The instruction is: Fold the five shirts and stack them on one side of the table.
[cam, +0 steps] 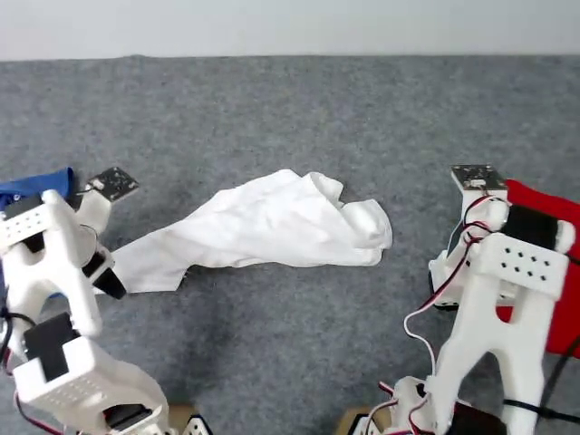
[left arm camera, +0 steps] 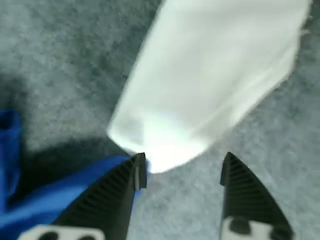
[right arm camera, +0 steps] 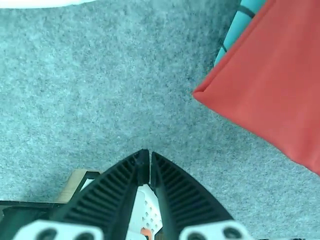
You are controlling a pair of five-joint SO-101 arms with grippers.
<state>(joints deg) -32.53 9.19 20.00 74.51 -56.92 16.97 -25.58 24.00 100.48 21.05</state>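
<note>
Grey table (cam: 272,109), left end effector (left arm camera: 185,160) agape

The white shirt (cam: 272,227) lies crumpled and drawn out long, its narrow end just ahead of the left gripper (left arm camera: 182,167). A bunched blue shirt (cam: 36,186) sits right beside that gripper. A folded red shirt (right arm camera: 270,80) lies flat, near the right gripper (right arm camera: 150,155), over a teal striped garment (right arm camera: 245,20)
</note>
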